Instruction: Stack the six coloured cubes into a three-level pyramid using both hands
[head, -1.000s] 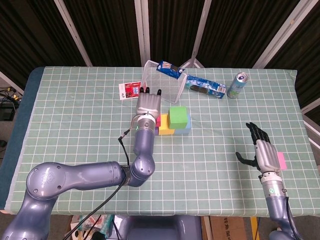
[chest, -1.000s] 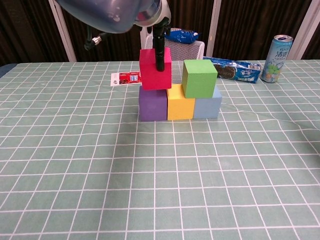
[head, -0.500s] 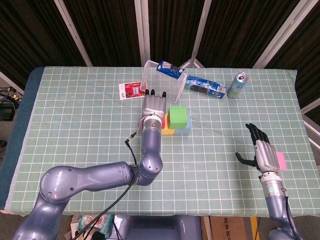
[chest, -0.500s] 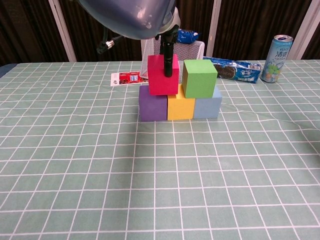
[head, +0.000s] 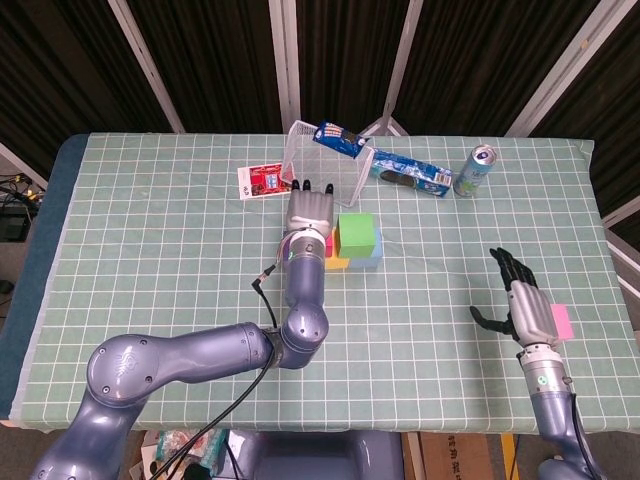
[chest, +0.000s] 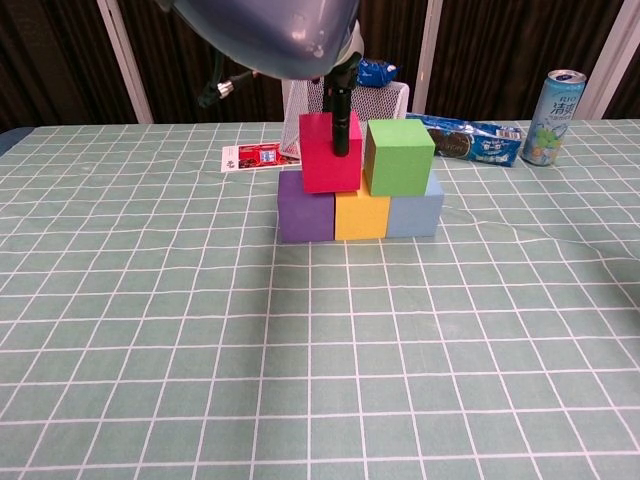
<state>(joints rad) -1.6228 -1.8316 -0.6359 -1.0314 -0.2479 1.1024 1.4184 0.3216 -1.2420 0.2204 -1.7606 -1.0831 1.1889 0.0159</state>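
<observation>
Red cube (chest: 331, 153) held just above the second level, over the seam between purple cube (chest: 305, 212) and yellow cube (chest: 361, 215), just beside green cube (chest: 399, 156) with a thin gap between them. Gripped from above by left hand (head: 309, 212), one dark finger (chest: 341, 120) down its front face in the chest view; remaining fingers hidden behind the cube or out of frame. Bottom row purple, yellow, blue cube (chest: 415, 214) side by side and touching on the desk (chest: 320, 350). Green resting over yellow and blue. Mostly covered by the left hand and forearm in the head view, with only green, slivers of red and yellow, and blue showing. Pink cube (head: 562, 322) far off at the desk's right edge, partly behind right hand (head: 522, 304); whether touched or held, cannot tell. Right hand raised with fingers spread and thumb out to the side, well apart from the stack. Behind the stack, a wire basket (chest: 385, 98) with a blue snack pack (head: 339, 139) on its rim, a small red card (chest: 255, 156) to its left, a cookie pack (chest: 462, 139) to its right, and a can (chest: 553, 117) beyond that.
</observation>
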